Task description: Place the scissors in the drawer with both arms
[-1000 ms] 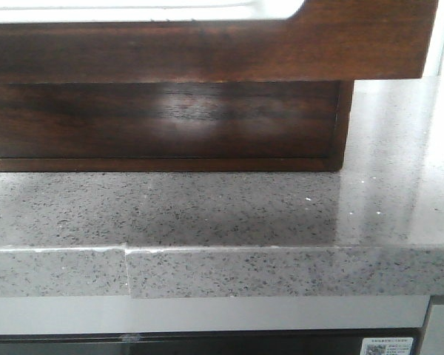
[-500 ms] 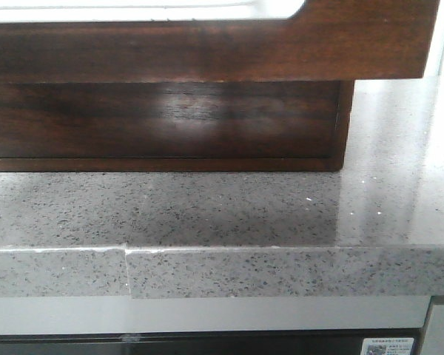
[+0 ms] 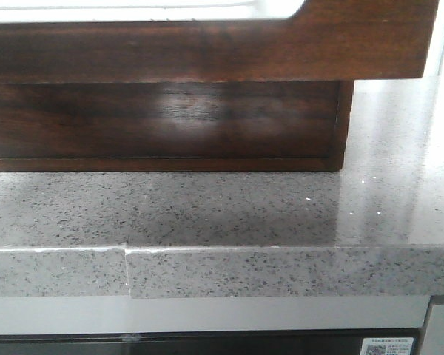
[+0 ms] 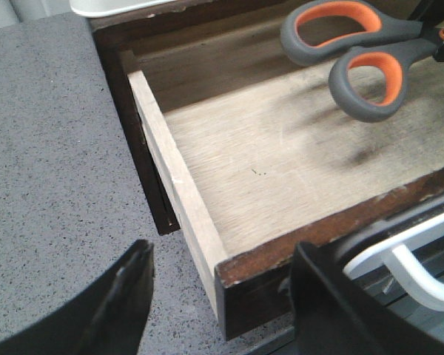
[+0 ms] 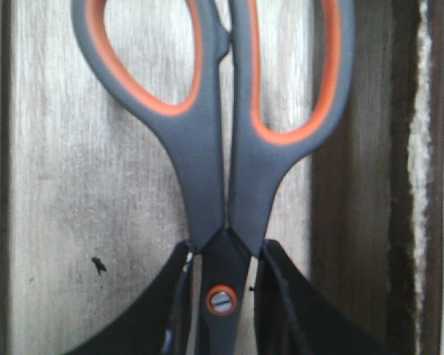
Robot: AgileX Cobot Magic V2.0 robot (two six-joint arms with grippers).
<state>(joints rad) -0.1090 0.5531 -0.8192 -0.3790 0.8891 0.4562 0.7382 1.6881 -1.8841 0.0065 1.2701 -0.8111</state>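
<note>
The dark brown drawer (image 3: 207, 52) stands pulled out over the counter, with its white-backed cutout along the top. In the left wrist view its pale wooden side wall (image 4: 174, 177) and floor show. The grey scissors with orange-lined handles (image 4: 355, 52) hang over the drawer floor and cast a shadow on it. My right gripper (image 5: 223, 296) is shut on the scissors (image 5: 207, 148) at the pivot screw, handles pointing away from it. My left gripper (image 4: 222, 303) is open, its fingers either side of the drawer's front corner, holding nothing.
The grey speckled counter (image 3: 207, 214) carries a dark wooden cabinet body (image 3: 163, 118) beneath the drawer. The counter also shows beside the drawer in the left wrist view (image 4: 52, 148). A white handle (image 4: 399, 259) lies below the drawer front by my left gripper's finger.
</note>
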